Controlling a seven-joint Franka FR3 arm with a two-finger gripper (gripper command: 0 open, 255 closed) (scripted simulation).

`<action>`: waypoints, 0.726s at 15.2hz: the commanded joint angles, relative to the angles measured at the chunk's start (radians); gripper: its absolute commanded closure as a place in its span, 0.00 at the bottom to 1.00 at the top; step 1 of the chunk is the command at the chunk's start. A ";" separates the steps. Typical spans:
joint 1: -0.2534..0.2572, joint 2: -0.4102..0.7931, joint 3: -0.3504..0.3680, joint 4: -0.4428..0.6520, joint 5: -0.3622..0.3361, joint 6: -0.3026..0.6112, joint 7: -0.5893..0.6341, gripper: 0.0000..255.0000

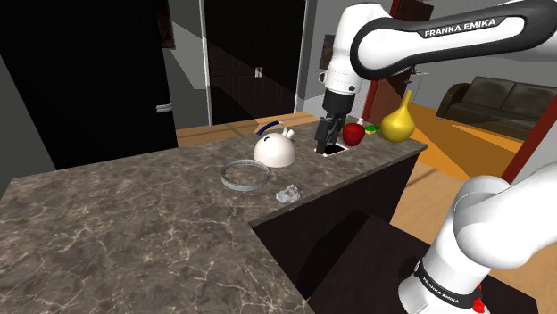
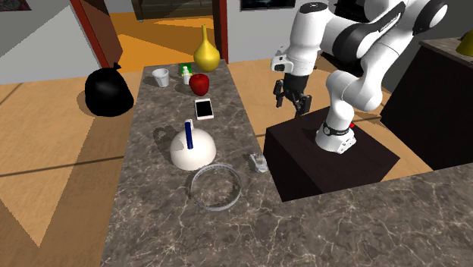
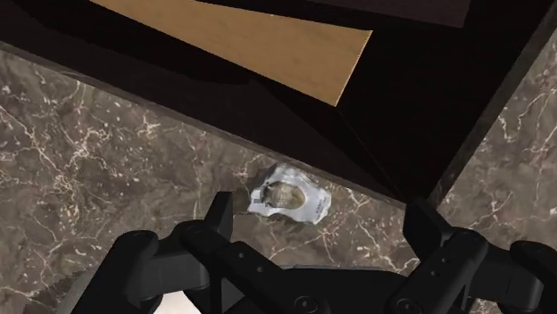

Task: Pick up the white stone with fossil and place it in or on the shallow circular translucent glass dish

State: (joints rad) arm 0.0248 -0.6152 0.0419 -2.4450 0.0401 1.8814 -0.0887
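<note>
The pale whitish stone [image 1: 287,194] [image 2: 258,162] with a brownish fossil mark lies near the marble counter's edge, just beside the stand's notch. In the wrist view the stone [image 3: 289,198] sits far below, between my two fingers [image 3: 219,214] and slightly ahead of them. My black gripper [image 1: 328,134] [image 2: 291,102] [image 3: 321,223] hangs high in the air, open and holding nothing. The shallow round glass dish [image 1: 245,174] [image 2: 216,186] rests on the counter close to the stone, a little further in from the edge.
A white domed kettle [image 1: 274,150] [image 2: 192,148] with a blue handle stands next to the dish. Past it lie a phone [image 2: 204,108], a red apple [image 2: 199,82], a yellow gourd vase [image 2: 206,53] and a white cup [image 2: 161,76]. The dark stand [image 2: 326,163] adjoins the counter.
</note>
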 commanded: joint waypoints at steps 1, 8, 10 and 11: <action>0.010 0.052 -0.001 -0.017 -0.026 0.068 -0.057 0.00; 0.032 0.278 0.006 -0.036 -0.127 0.307 -0.218 0.00; 0.034 0.349 0.010 -0.030 -0.162 0.373 -0.255 0.00; 0.035 0.386 0.012 -0.025 -0.182 0.405 -0.271 0.00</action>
State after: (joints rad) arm 0.0576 -0.2680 0.0505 -2.4737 -0.1222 2.2494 -0.3430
